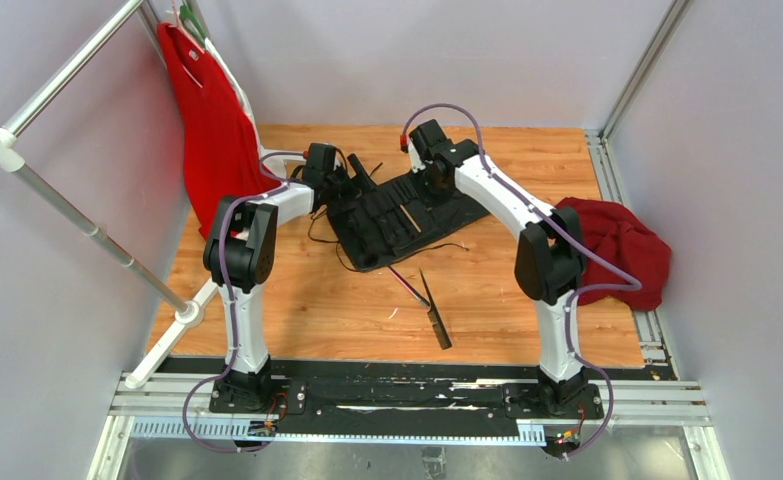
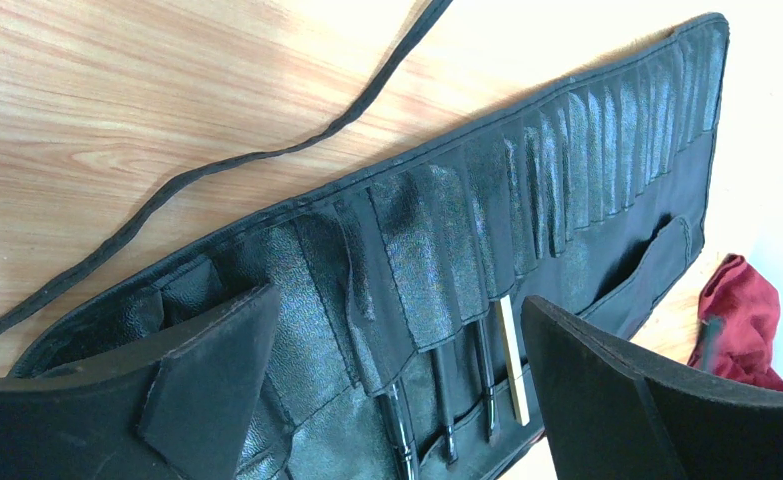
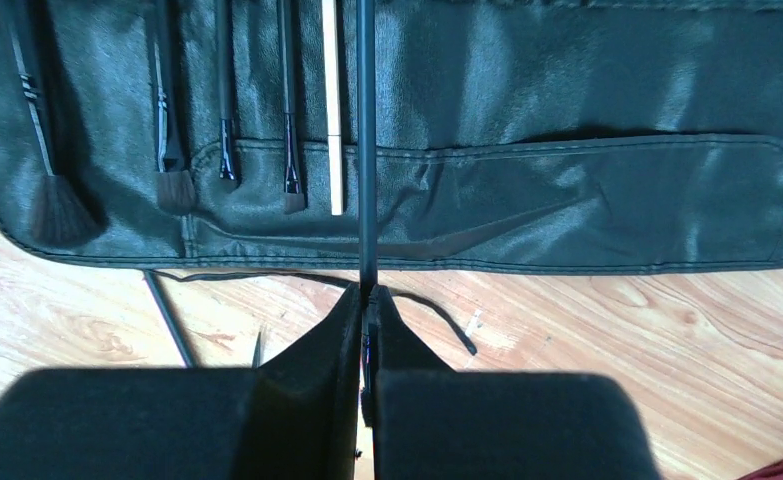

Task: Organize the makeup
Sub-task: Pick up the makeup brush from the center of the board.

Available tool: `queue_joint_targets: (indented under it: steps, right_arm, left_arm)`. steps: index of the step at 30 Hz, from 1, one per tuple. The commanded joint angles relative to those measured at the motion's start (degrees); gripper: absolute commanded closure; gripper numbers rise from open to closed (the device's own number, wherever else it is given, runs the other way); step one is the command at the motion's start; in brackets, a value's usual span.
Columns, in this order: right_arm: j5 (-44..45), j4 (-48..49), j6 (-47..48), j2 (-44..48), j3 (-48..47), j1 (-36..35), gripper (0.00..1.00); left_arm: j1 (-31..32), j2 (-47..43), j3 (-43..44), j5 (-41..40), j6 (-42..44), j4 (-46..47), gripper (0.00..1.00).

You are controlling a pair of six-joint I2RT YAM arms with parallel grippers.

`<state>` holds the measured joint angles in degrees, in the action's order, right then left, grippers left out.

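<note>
The black slotted roll (image 1: 407,210) lies unrolled at the middle of the table. My right gripper (image 3: 367,295) is shut on a thin black makeup brush (image 3: 367,150) whose shaft runs up over the roll, just right of a tan brush (image 3: 334,120). Several other brushes sit in the roll: a fan brush (image 3: 52,200) and three black ones (image 3: 290,160). My left gripper (image 2: 399,296) hangs open over the slots (image 2: 567,150), its fingers (image 2: 217,370) on either side of the tucked brushes (image 2: 485,390), holding nothing. A loose brush and a black pointed-tail comb lie on the wood nearer the arms.
The roll's cord (image 2: 217,165) trails across the wood. A dark red cloth (image 1: 617,240) is bunched at the right edge of the table. A red shirt (image 1: 212,130) hangs from a white rack (image 1: 87,225) at the left. Grey walls enclose the table.
</note>
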<state>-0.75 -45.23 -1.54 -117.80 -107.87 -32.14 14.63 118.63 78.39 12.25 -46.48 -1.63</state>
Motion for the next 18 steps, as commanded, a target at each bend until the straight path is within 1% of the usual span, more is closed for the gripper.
queue_joint_targets:
  steps: [1,11,18]
  right_arm:
    - [-2.9,-9.36,2.01,-3.88,-5.66,0.81,0.99]
    - [-3.95,-15.64,3.07,-8.08,-9.9,1.42,0.99]
    - [-3.97,-16.83,3.12,-10.35,-11.4,2.23,0.99]
  left_arm:
    - [-0.61,0.37,-1.63,-1.09,0.94,-6.28,0.02]
    - [-0.63,0.55,-1.14,-1.01,0.87,-6.37,0.02]
    - [-0.68,0.64,-0.69,-1.09,1.12,-6.72,0.02]
